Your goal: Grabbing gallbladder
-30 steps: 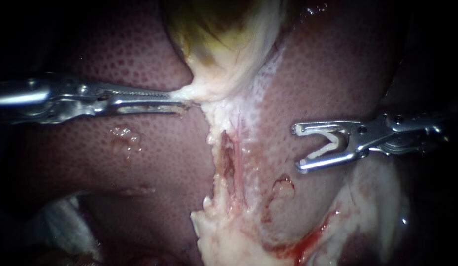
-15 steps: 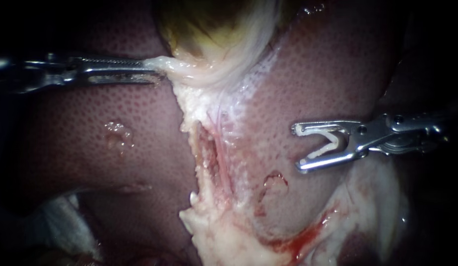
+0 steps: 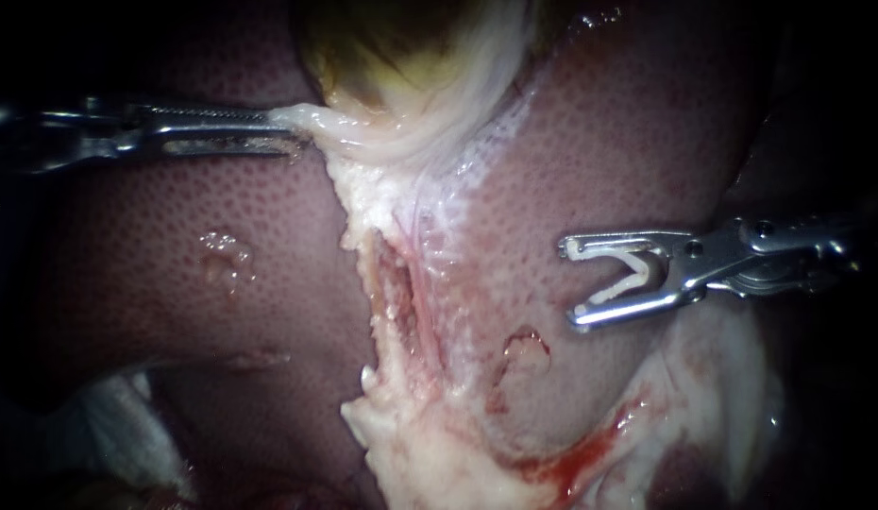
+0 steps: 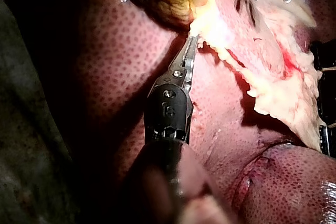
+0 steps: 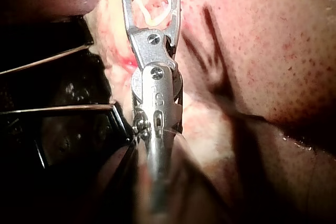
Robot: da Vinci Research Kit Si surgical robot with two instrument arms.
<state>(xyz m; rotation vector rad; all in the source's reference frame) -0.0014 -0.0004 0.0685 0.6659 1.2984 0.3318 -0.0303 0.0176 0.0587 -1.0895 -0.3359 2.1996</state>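
Your left instrument point(image 3: 288, 130): jaws clamped on pale edge of gallbladder point(image 3: 411, 85).
Your right instrument point(image 3: 571, 283): jaws gripping clip point(image 3: 620, 288), well apart from gallbladder.

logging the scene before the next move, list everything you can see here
liver: one, dark red and mottled, lies under everything else
gallbladder: one, yellow-green with a whitish lower edge, at the liver's upper middle
pale ragged tissue: one strip, whitish-pink, runs down from the gallbladder across the liver
blood: one small smear, red, beside the strip's lower end
clip: one, white, between the right instrument's jaws
left instrument: one, silver, jaws shut on the gallbladder's whitish edge
right instrument: one, silver, over the liver, jaws spread wide and holding the clip
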